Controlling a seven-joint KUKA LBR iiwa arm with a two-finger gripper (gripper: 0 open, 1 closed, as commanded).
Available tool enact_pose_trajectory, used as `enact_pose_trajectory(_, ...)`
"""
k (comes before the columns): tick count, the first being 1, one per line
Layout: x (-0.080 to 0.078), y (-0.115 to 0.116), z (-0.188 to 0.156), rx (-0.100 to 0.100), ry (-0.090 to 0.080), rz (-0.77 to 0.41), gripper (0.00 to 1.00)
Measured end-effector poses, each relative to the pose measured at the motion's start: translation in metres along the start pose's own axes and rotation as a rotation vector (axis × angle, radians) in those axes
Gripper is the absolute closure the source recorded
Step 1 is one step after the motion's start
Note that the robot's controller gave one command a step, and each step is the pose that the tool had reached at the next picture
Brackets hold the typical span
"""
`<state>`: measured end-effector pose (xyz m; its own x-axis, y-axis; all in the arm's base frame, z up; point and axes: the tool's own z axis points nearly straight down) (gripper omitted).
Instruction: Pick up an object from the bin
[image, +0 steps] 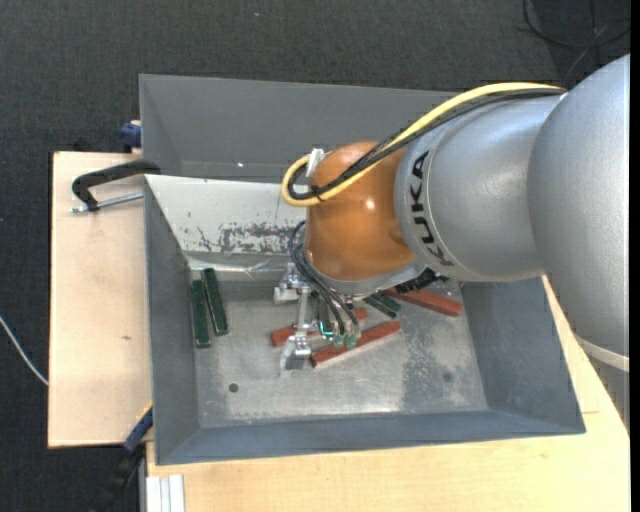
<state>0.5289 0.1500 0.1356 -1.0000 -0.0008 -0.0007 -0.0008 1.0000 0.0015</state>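
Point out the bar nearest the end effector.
The red-brown bar slanting across the mid-floor, directly beneath the end effector. Another red bar lies further right; the two green bars lie apart at the left.

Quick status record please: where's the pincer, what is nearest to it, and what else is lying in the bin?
pincer: the pincer is low over the middle of the bin floor
nearest: red-brown flat bars, lying beneath and beside it
hold: cannot tell
left of floor: two dark green bars, side by side, apart from the pincer
right of floor: one more red-brown bar, partly under the arm
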Motion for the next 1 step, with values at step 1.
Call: enact_pose_trajectory(1,-0.0101,-0.0335,0.0588,-0.001,0.006,0.001,1.0)
